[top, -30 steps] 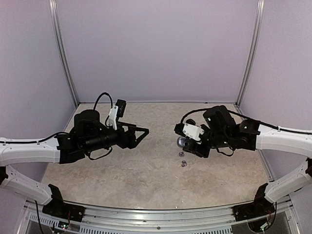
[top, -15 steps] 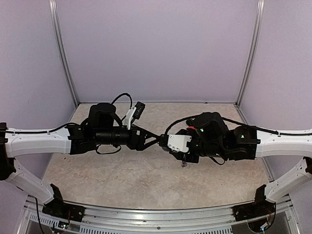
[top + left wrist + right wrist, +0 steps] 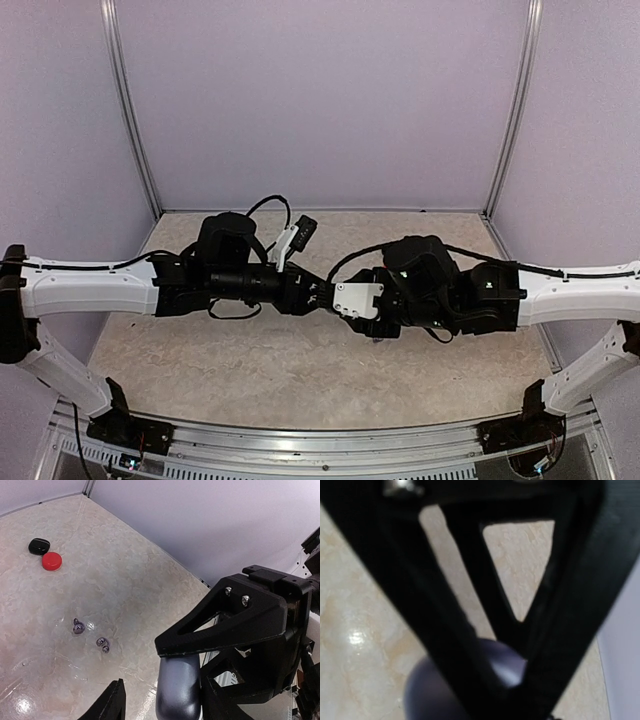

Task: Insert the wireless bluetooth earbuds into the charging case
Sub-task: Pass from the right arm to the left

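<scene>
1. Left arm comes in from the left edge, forearm roughly level over the beige marbled worktop (image 3: 250, 360). It meets the right arm nose to nose at mid-worktop.
2. Far left in the left wrist view: a glossy black pebble-shaped case (image 3: 38, 545) and a flat red round case (image 3: 51, 561). They lie just beside each other on the worktop, well apart from both grippers.
3. Two tiny silver-grey metallic earbuds, one at (image 3: 78, 627) and the other at (image 3: 102, 644), lie loose on the bare worktop. They are near each other but not touching, and sit between the black/red pair and the grippers.
4. Left gripper (image 3: 320, 292): jaws partway apart, straddling the near end of the case in item 5. There is a visible gap between the finger (image 3: 114, 702) at the lower left of the wrist view and that case, so no clamp on that side.
5. Grey rounded glossy charging case (image 3: 176, 692): held up off the worktop, right where the two grippers meet. Can't tell whether the lid is up or down.
6. Right gripper (image 3: 186, 672): clamped on the grey charging case, with one black triangular finger lying across its top. The right wrist view is a blurred close-up showing only the case's rounded end behind black fingers.
7. Right arm enters from the right edge, forearm also roughly level.
</scene>
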You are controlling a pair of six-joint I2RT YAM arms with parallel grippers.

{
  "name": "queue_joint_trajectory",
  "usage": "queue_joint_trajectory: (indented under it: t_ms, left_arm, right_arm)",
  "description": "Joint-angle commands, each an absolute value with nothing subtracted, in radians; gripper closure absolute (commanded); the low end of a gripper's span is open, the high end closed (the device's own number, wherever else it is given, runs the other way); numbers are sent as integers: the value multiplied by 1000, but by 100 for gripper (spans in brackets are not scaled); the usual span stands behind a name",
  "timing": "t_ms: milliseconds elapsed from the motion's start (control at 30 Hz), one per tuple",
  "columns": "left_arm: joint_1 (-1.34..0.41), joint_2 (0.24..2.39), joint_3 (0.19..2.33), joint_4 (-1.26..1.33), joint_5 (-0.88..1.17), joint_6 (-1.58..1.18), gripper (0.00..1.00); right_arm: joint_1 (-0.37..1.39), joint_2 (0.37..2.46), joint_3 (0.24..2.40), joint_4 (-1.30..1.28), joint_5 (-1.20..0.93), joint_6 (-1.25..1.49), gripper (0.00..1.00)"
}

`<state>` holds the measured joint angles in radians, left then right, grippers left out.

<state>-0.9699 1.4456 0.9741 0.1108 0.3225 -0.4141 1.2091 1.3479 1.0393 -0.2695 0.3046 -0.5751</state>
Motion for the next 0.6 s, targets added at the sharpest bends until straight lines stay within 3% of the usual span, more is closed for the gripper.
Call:
queue_joint_trajectory:
  t_ms: [0,167,433,567]
  left_arm:
    - [-974,1460,1009,109,343,-401,51]
    - [-974,1462,1009,107,354,-400,57]
    - [-973,1468,1008,103,358,-399,53]
    - [-973,1467,1009,103,359,-385,61]
  right_arm:
    - [1228,1358,1072,-232,325,-582,53]
    - [1232,1359,1074,-224,348,-584,52]
    - [1231,1361,1074,-218,364,-584,53]
    - [1232,1362,1070,-216,370,-584,52]
